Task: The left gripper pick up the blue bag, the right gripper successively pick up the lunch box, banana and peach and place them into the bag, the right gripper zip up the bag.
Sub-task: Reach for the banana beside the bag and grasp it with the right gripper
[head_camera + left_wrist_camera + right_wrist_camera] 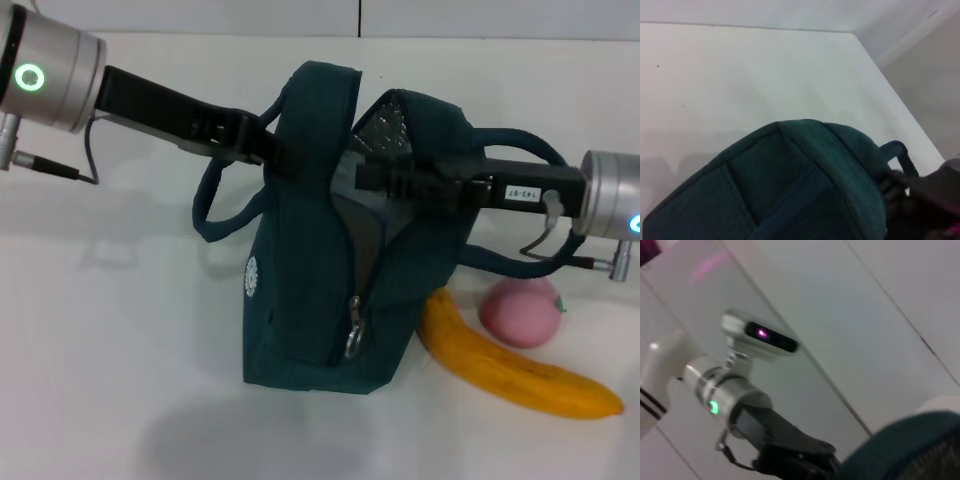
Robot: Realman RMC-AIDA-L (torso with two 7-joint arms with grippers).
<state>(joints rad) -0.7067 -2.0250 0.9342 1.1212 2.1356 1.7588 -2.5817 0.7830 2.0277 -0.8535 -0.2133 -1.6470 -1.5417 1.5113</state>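
Reaching into the bag (320, 290), the right gripper (365, 176) has the banana (515, 370) near, right, lying sideways; the left gripper (272, 150) grasps the bag; right jaws unclear.

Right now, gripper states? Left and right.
Left gripper: shut on the blue bag, at its upper left edge.
Right gripper: at the bag's open top, cannot be told.

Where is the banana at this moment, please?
In the head view the banana lies on the white table at the robot's right, beside the blue bag and just in front of the peach.
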